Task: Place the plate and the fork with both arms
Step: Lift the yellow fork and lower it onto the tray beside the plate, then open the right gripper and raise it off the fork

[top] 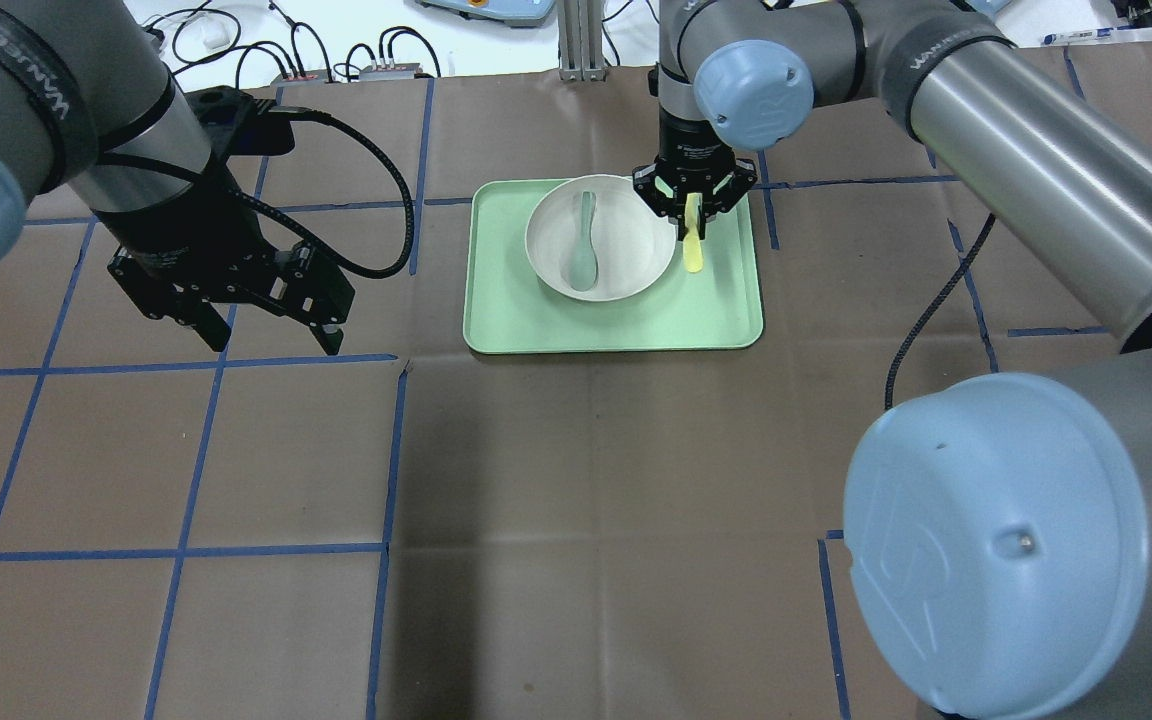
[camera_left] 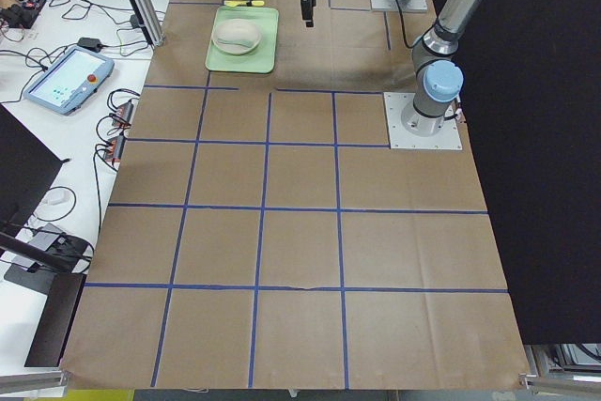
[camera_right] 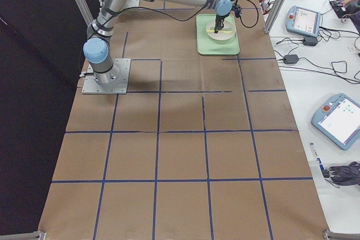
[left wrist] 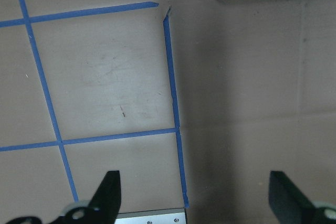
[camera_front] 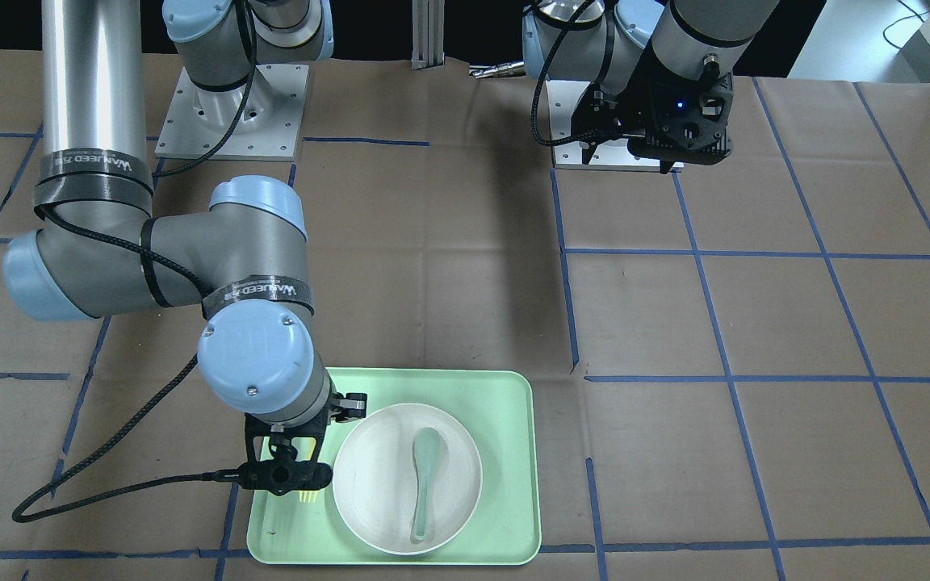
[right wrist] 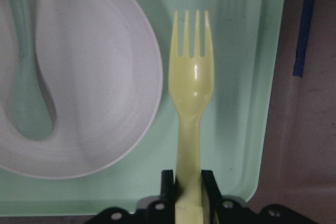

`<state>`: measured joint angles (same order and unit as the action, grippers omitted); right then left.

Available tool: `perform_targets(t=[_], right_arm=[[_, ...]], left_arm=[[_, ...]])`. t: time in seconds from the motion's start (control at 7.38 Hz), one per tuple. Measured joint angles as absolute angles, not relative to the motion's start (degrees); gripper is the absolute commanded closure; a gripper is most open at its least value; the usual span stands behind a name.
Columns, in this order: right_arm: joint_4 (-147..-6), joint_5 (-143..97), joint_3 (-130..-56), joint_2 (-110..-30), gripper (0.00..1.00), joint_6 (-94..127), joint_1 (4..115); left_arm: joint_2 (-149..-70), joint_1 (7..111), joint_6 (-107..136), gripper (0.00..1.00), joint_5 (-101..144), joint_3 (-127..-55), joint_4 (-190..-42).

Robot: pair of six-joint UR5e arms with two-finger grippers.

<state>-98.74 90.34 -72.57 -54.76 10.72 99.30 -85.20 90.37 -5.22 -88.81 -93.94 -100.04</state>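
Strap point(camera_front: 94, 165) on right arm point(camera_front: 81, 73) reads "WANJEED".

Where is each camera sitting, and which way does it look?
Front: across the table, facing the robot; right arm, left arm.
Overhead: behind its shoulders, looking down; both.
Left side: table's end, looking along; both.
Right side: other end; right arm.
Left wrist: down at table; open left gripper.
Right wrist: down at tray; right gripper holding fork.
Shared: both wrist views show the tray.

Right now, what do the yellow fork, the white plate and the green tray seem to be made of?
The fork looks like glossy plastic: a bright highlight sits below its tines. The plate is matte off-white with faint specks, plastic or ceramic, I cannot tell. The tray seems moulded plastic, smooth, round-rimmed.
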Motion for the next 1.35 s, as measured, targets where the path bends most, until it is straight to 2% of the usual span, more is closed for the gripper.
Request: perform_targets(t=[0.54, 0.68, 0.81, 0.95, 1.35], right_arm=[[-107.83, 90.39, -77.19, -51.43, 0.95, 10.62, 96.98], [-109.41, 90.37, -77.25, -50.13, 0.88, 10.74, 97.00], [-110.22, 90.40, -77.09, -49.45, 0.50, 10.86, 97.02], [-110.61, 90.47, -76.81, -49.33, 0.02, 10.78, 96.94], [-112.11, 90.66, -76.40, -50.57, 0.00, 9.99, 96.14]], left_arm=[[-85.18, 90.40, -5.02, 0.00, -88.83, -93.89, -97.65], [-85.19, 90.43, -5.01, 0.00, -88.83, -93.92, -96.35], [-85.20, 90.43, -5.01, 0.00, -88.80, -93.94, -95.77], [-85.36, 90.44, -5.01, 0.00, -88.76, -93.95, -95.55], [-85.92, 90.39, -5.01, 0.00, -88.63, -93.99, -95.49]])
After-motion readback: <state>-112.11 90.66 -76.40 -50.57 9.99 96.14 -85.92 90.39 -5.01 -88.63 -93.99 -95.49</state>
